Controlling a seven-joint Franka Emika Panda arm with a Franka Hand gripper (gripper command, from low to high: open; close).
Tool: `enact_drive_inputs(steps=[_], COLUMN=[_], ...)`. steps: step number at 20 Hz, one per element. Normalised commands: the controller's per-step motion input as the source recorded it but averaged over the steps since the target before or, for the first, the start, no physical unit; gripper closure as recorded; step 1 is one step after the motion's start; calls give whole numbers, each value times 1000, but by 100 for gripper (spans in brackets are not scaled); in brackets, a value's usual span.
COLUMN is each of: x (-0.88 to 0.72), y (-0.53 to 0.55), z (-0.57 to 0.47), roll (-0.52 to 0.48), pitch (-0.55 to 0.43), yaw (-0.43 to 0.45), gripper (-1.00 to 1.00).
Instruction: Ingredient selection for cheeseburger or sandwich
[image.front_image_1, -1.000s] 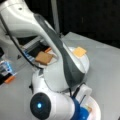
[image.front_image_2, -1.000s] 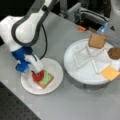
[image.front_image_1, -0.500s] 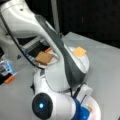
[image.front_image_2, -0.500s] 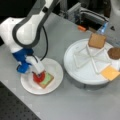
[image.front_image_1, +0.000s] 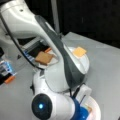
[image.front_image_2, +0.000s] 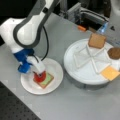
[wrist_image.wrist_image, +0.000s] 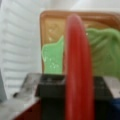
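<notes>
Grey table (image.front_image_2: 75, 100), white plate (image.front_image_2: 56, 75), divided tray (image.front_image_2: 75, 72) (round)

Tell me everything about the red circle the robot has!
The red circle is a thin, flat, smooth disc that looks like plastic. In the wrist view it stands on edge, clamped in the pincer. It hangs over the green piece, which lies on a tan toast square on the small white plate. Whether it touches the green piece is unclear.

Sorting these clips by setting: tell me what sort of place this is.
Probably a robot lab bench, not a kitchen: a grey table, toy food on a divided white tray, and the gripper holding a red disc over a plate.
</notes>
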Motion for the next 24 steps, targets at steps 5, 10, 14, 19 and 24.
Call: enact_drive_inputs(steps=[5, 10, 14, 19, 24], x=[-250, -255, -254, -235, -236], y=[113, 108, 83, 61, 43], z=[-77, -80, -71, -37, -43], roll=[27, 16, 15, 14, 14], pitch=[-100, -108, -118, -131, -125], yaw=[-8, -11, -10, -3, 4], gripper=[100, -100, -100, -100, -100])
